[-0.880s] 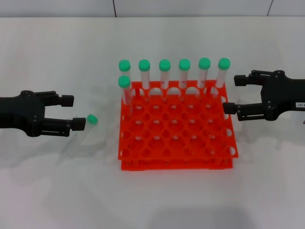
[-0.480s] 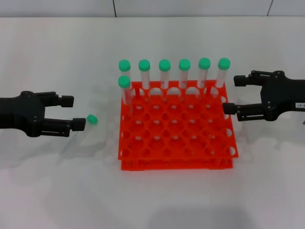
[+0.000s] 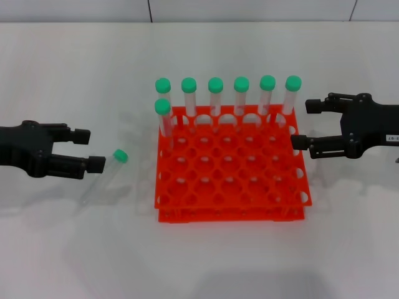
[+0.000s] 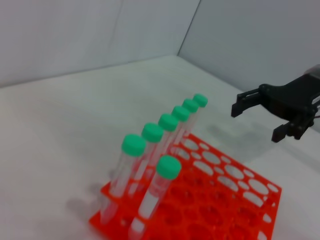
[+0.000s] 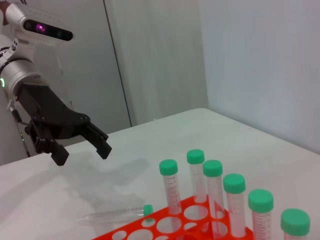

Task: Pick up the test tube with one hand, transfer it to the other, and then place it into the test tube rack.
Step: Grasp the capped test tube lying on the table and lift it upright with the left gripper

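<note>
The test tube (image 3: 105,175) lies on the white table left of the rack, its green cap (image 3: 120,156) pointing toward the rack. It also shows in the right wrist view (image 5: 115,215). My left gripper (image 3: 90,149), plain black, is open and empty, with its fingertips just left of the tube's cap, not touching it. It shows in the right wrist view too (image 5: 81,152). The orange-red test tube rack (image 3: 187,215) stands in the middle. My right gripper (image 3: 302,123), with a white label, hovers open and empty at the rack's right edge. It also shows in the left wrist view (image 4: 257,123).
Several green-capped tubes (image 3: 215,96) stand upright along the rack's back row, and one more (image 3: 163,118) stands in the second row at the left end. The other holes are empty. A grey wall borders the table at the back.
My left gripper has drawn back a little to the left, away from the tube's cap. The tube, the rack and the right gripper have stayed put.
</note>
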Action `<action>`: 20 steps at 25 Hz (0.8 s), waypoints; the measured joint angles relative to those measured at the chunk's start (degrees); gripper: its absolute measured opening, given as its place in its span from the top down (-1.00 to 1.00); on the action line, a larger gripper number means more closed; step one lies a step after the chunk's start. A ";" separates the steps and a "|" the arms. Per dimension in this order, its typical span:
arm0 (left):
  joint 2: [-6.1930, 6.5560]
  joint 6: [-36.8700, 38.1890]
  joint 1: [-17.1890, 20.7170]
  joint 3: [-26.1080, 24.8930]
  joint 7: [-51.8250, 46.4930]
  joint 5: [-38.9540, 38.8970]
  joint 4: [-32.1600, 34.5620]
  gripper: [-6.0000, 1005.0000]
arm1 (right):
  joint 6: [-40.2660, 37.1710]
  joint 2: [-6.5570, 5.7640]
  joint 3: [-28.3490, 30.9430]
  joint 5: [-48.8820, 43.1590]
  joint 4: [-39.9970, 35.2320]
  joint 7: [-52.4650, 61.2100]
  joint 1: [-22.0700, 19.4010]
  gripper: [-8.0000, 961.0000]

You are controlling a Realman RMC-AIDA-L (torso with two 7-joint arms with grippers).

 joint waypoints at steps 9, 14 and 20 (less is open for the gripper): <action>2.37 0.78 -6.31 0.00 -8.96 15.89 0.11 -0.77 | -0.10 0.07 -0.01 0.91 0.01 -0.12 0.00 -0.77; 2.87 1.42 -9.28 0.00 -11.73 23.60 0.11 -0.77 | -0.32 0.08 -0.26 1.68 0.01 -0.14 0.00 -0.77; 2.09 1.37 -11.52 0.19 -12.49 30.05 -0.37 -0.77 | -0.19 0.07 -1.28 2.62 -0.03 -0.17 0.00 -0.77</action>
